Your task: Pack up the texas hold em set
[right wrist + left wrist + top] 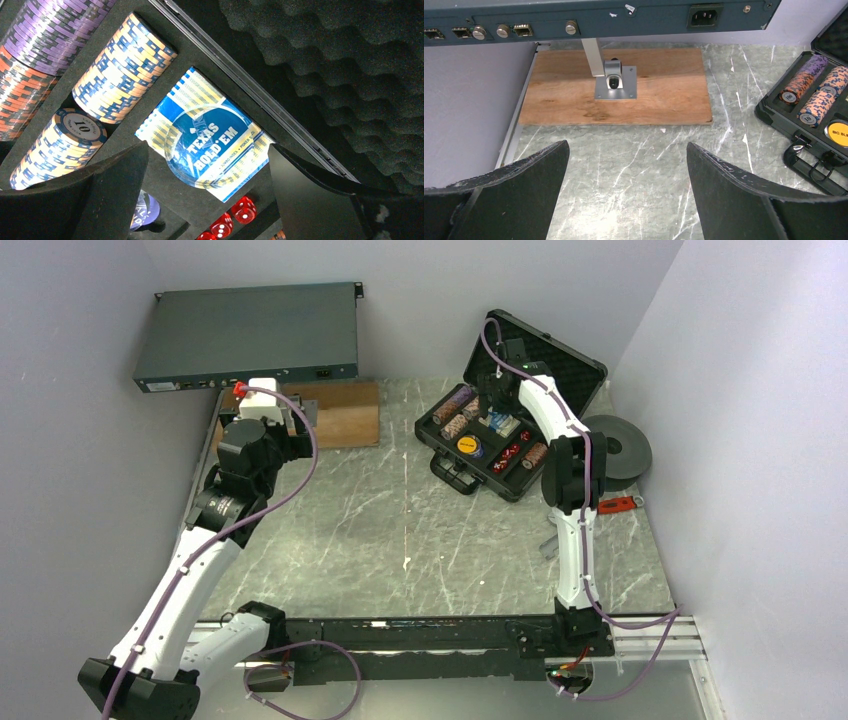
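The black poker case (pixel 455 462) lies open at the back right, its foam-lined lid (pixel 560 355) upright. It holds rows of chips (pixel 455 410), a yellow button (pixel 468 446) and red dice (pixel 512 452). My right gripper (pixel 493 397) hangs open and empty just above the case. In the right wrist view its jaws (pixel 207 146) straddle a blue Texas Hold'em card deck (pixel 175 102) with a clear round disc (pixel 210 145) lying on it. Chip rows (pixel 120 70) lie to the left and red dice (pixel 235 215) below. My left gripper (pixel 627 145) is open and empty over bare table, far left of the case (pixel 774 112).
A wooden board (pixel 659 85) with a metal bracket (pixel 615 82) lies ahead of my left gripper, under a dark rack unit (pixel 250 335). A black tape roll (pixel 625 445) and a red-handled tool (pixel 620 505) lie right of the case.
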`<action>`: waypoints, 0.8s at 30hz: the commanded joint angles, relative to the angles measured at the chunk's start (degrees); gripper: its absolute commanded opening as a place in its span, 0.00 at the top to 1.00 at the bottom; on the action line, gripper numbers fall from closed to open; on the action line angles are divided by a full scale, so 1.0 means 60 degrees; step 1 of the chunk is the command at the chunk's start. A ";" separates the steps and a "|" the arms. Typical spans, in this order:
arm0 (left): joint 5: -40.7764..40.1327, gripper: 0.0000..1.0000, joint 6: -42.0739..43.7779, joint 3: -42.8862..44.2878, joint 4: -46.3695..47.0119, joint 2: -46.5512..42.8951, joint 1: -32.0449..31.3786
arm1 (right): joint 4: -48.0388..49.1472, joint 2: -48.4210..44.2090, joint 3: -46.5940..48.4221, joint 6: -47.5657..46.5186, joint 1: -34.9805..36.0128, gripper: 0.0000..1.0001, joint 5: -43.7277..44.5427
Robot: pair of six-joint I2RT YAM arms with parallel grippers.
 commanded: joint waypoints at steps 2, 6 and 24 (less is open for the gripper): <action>0.0002 0.07 -0.0079 0.0427 0.0219 -0.0010 0.0041 | -0.0006 -0.1026 0.0208 0.0142 -0.0047 0.08 -0.0085; -0.0001 0.07 -0.0093 0.0405 0.0228 -0.0050 0.0041 | 0.0498 -0.1882 -0.0349 0.0086 -0.0044 0.08 -0.0404; 0.0078 0.07 -0.0138 0.0377 0.0246 -0.0211 0.0041 | 0.2104 -0.3859 -0.0389 0.1148 -0.0082 0.09 -0.1103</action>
